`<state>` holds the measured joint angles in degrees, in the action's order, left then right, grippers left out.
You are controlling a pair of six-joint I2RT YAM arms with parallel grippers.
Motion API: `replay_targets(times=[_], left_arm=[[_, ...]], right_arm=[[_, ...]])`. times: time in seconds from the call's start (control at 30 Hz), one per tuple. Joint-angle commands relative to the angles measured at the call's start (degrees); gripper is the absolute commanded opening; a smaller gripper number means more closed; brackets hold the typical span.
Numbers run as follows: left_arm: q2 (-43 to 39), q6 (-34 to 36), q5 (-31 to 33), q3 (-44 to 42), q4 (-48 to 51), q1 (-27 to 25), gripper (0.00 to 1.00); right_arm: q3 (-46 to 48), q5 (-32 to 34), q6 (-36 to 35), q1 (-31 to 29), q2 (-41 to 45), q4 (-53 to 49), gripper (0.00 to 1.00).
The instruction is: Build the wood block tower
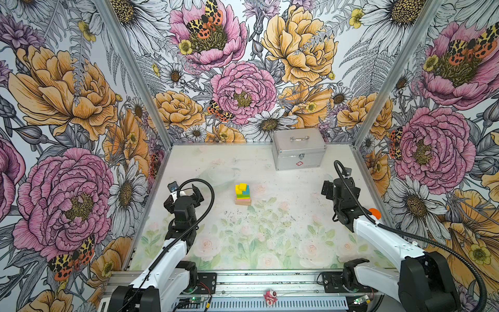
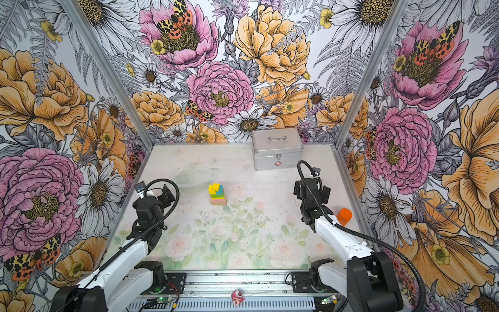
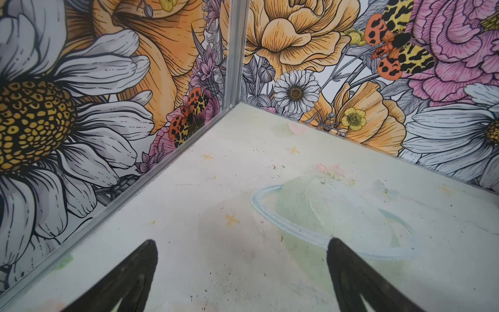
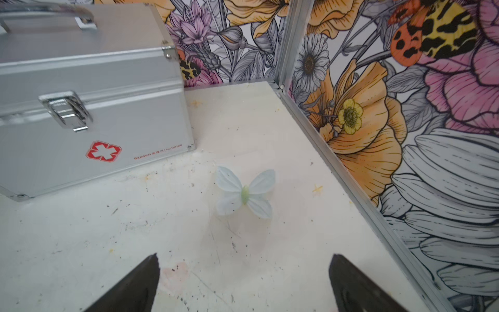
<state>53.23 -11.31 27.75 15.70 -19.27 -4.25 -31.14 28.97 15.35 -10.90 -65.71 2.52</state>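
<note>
The tower (image 1: 242, 194) (image 2: 217, 194) stands near the middle of the table in both top views. It is a small stack of wood blocks: a tan base, a pink layer, green and yellow pieces, then teal and yellow cubes on top. My left gripper (image 1: 184, 196) (image 2: 152, 195) hovers well to its left, open and empty. My right gripper (image 1: 340, 186) (image 2: 311, 189) is far to its right, also open and empty. In the left wrist view the gripper (image 3: 242, 243) shows only bare mat between its fingers; the right wrist view of the gripper (image 4: 245, 256) shows the same. Neither wrist view shows the tower.
A silver metal case (image 1: 298, 150) (image 2: 276, 150) (image 4: 81, 108) stands at the back right, shut. An orange cylinder (image 1: 375, 213) (image 2: 344, 216) sits by the right wall behind the right arm. Flowered walls with metal rails close in the table on three sides.
</note>
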Motion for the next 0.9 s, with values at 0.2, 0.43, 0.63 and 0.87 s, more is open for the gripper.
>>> replay_targets(times=[0.2, 0.43, 0.63, 0.87], left_arm=[[13.04, 1.25, -4.27, 1.75, -11.56, 3.39, 0.99], [16.75, 2.26, -5.1, 1.1, -19.95, 5.86, 0.99], [16.26, 3.12, -4.78, -1.34, -24.74, 6.45, 0.99], [27.49, 4.35, -9.94, -2.72, -41.57, 7.16, 0.99]], right_arm=[[5.76, 2.33, -4.5, 2.98, -2.5, 18.1, 1.0], [8.36, 0.72, -4.94, 4.48, -9.29, 30.23, 1.0], [10.16, -1.89, -6.75, 5.53, -9.89, 35.82, 1.0], [11.14, -4.02, -10.07, 6.49, -13.74, 44.38, 1.0]])
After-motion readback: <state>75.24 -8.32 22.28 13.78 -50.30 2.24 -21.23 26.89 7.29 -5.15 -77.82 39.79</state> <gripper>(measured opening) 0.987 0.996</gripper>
